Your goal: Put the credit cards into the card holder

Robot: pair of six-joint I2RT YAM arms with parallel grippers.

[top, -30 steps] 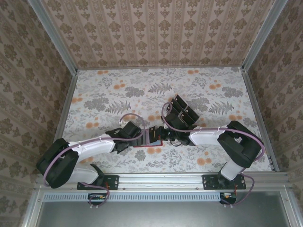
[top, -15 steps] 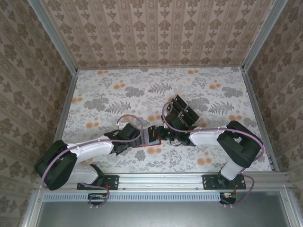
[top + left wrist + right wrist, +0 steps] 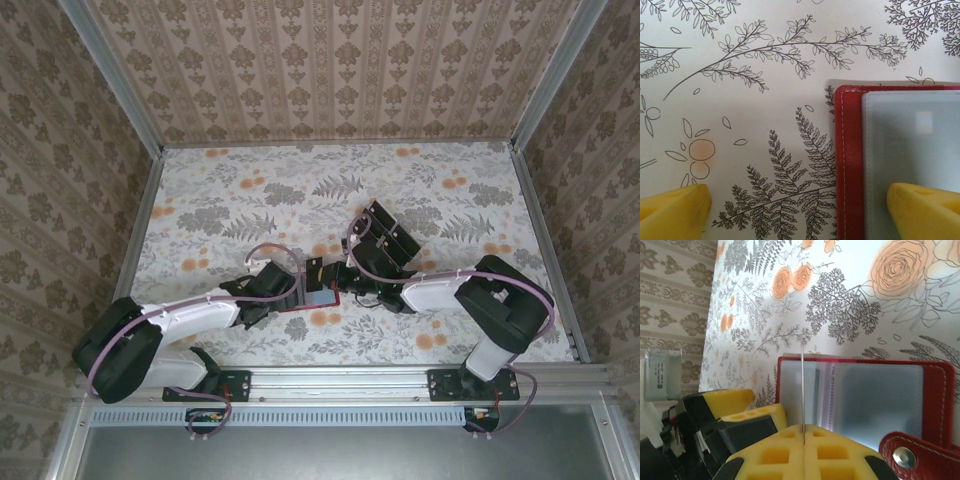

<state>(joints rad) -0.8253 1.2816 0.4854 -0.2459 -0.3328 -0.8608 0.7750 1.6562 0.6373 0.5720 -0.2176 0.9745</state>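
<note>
The red card holder (image 3: 939,390) lies open on the table, its clear sleeves facing up and its snap tab (image 3: 903,456) at the near corner. My right gripper (image 3: 803,429) is shut on one thin credit card (image 3: 802,385), seen edge-on and upright over the holder's left sleeve. My left gripper (image 3: 797,212) is open wide. One of its yellow fingers (image 3: 925,210) sits over the sleeve of the card holder (image 3: 849,165) and the other is over bare tabletop. From above, both grippers (image 3: 293,287) (image 3: 328,284) meet over the card holder (image 3: 300,308).
A clear slotted tray (image 3: 388,234) with several black cards stands just behind the right gripper. The floral table top is ringed by patterned walls (image 3: 330,70). The arm bases sit on the rail (image 3: 340,382) at the near edge.
The left gripper has barely moved. The right gripper has tipped the card more upright over the holder. Both grippers keep their states.
</note>
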